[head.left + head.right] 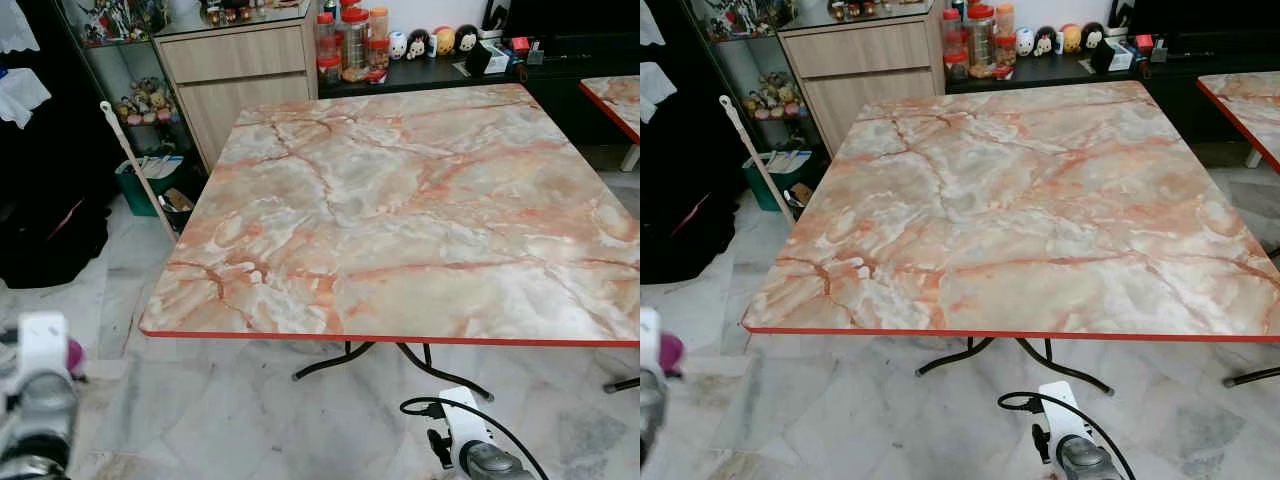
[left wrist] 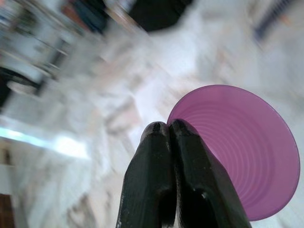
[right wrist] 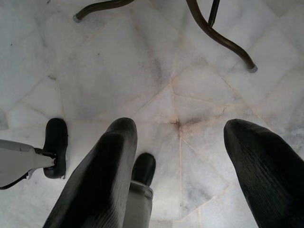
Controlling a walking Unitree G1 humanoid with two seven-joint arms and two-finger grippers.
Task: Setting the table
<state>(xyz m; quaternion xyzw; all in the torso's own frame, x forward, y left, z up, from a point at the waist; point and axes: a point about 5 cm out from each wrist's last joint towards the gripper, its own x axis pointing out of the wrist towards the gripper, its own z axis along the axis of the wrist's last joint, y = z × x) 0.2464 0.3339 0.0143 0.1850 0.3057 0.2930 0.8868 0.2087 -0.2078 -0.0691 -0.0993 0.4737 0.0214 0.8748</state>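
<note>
A square table point(image 1: 420, 200) with a pink marble-pattern top and a red edge stands before me, its top bare. My left gripper point(image 2: 167, 127) is shut on the rim of a purple plastic cup point(image 2: 247, 152), held low at my left, below the table's near left corner. A sliver of the cup point(image 1: 75, 355) shows beside the left arm point(image 1: 40, 400). My right gripper point(image 3: 183, 128) is open and hangs over the white marble floor in front of the table, with nothing between its fingers.
The table's black metal legs point(image 1: 400, 360) curve out under its near edge. A wooden cabinet point(image 1: 235, 70) and jars point(image 1: 350, 40) stand behind it. A second table point(image 1: 615, 100) is at the right. A green bin point(image 1: 140, 185) and a white stick point(image 1: 135, 170) are at the left.
</note>
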